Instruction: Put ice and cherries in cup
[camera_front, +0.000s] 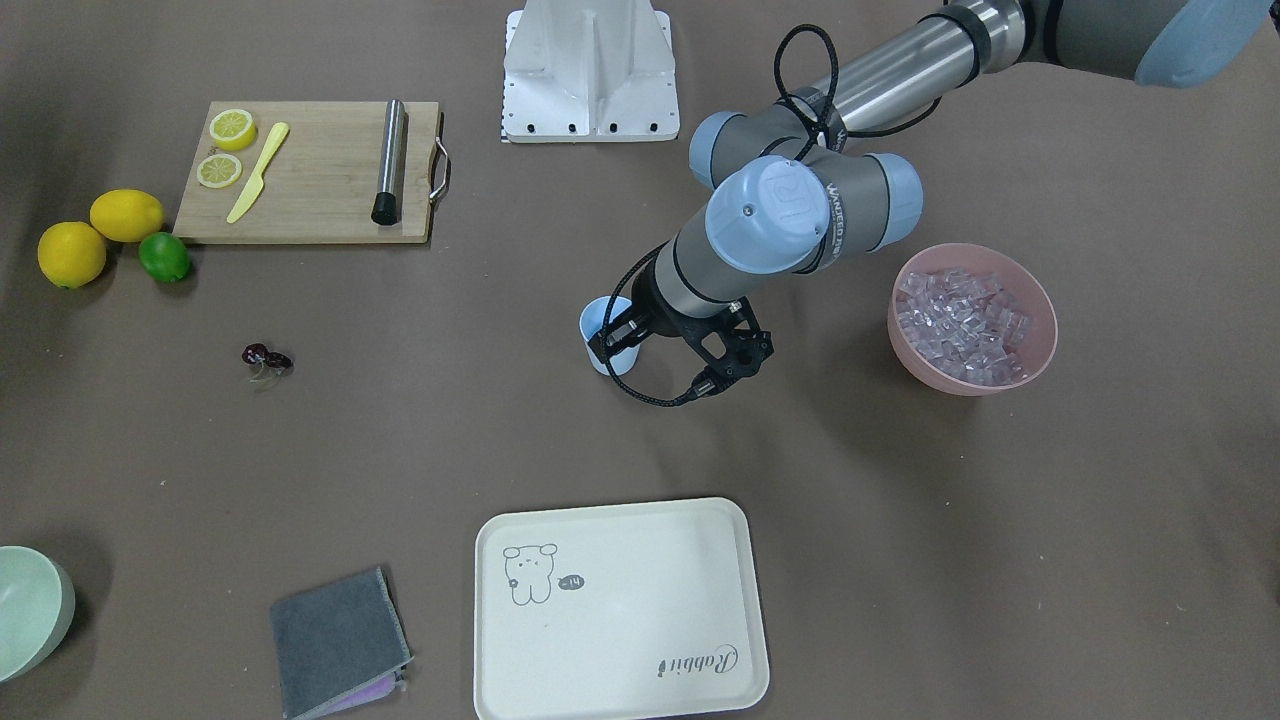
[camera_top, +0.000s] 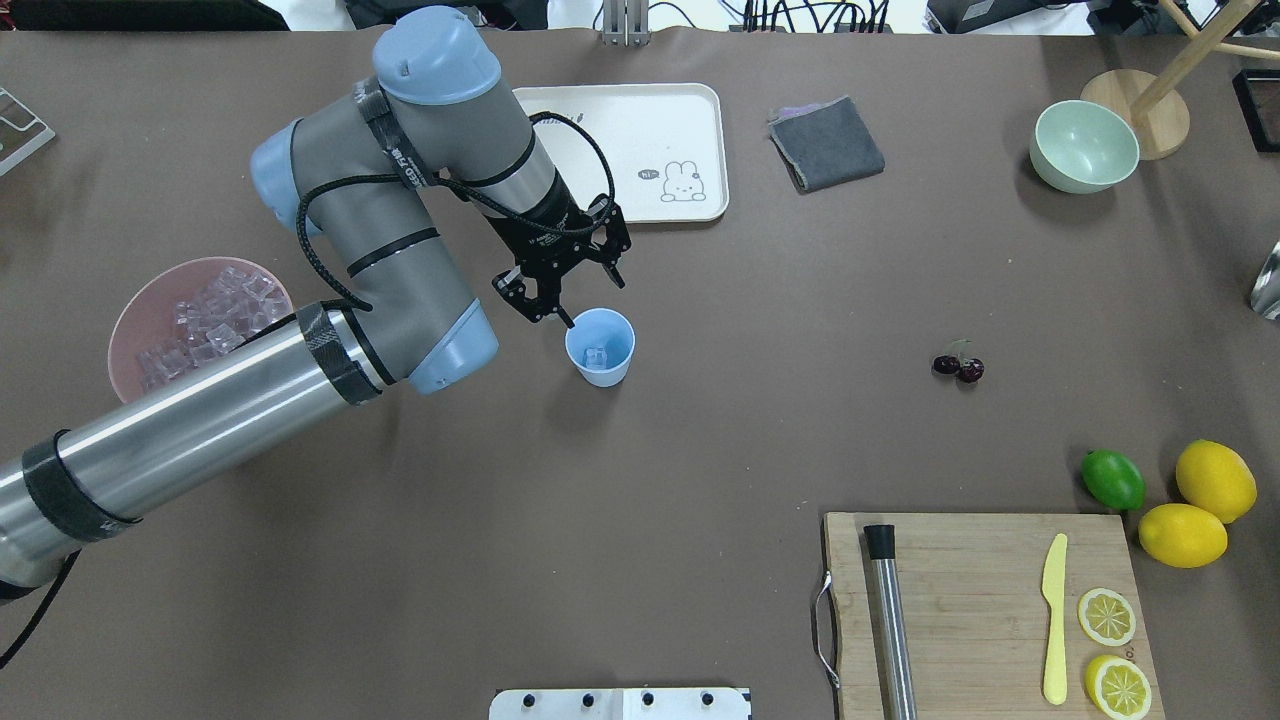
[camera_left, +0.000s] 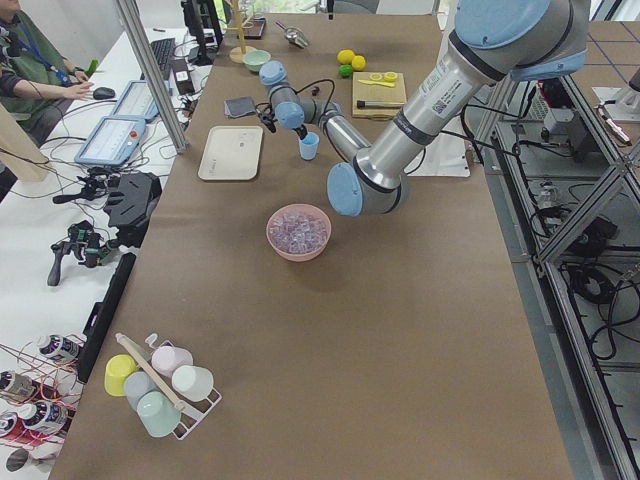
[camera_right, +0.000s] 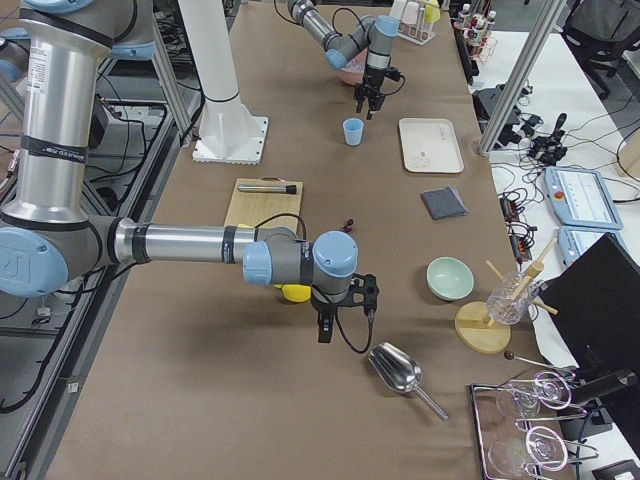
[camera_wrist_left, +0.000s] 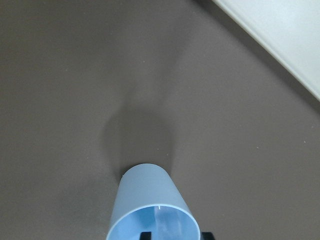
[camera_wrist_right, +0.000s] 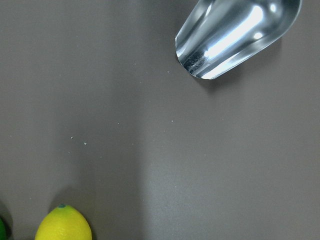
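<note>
The light blue cup (camera_top: 600, 345) stands upright mid-table with one clear ice cube (camera_top: 597, 355) in its bottom. My left gripper (camera_top: 596, 302) hangs open just above the cup's far rim with nothing between its fingers; in the left wrist view the cup (camera_wrist_left: 150, 200) sits right under the fingertips. More ice (camera_top: 210, 310) fills the pink bowl (camera_top: 130, 320) at the left. The dark cherries (camera_top: 958, 367) lie alone on the table to the right. My right gripper (camera_right: 322, 330) shows only in the exterior right view, hovering low over the table, and is wide open.
A cream tray (camera_top: 640, 110) and a grey cloth (camera_top: 826, 143) lie beyond the cup. A pale green bowl (camera_top: 1084, 145) sits far right. A cutting board (camera_top: 985, 610) holds lemon slices, a knife and a metal rod, beside lemons and a lime (camera_top: 1112, 479). A metal scoop (camera_wrist_right: 235, 35) lies near the right gripper.
</note>
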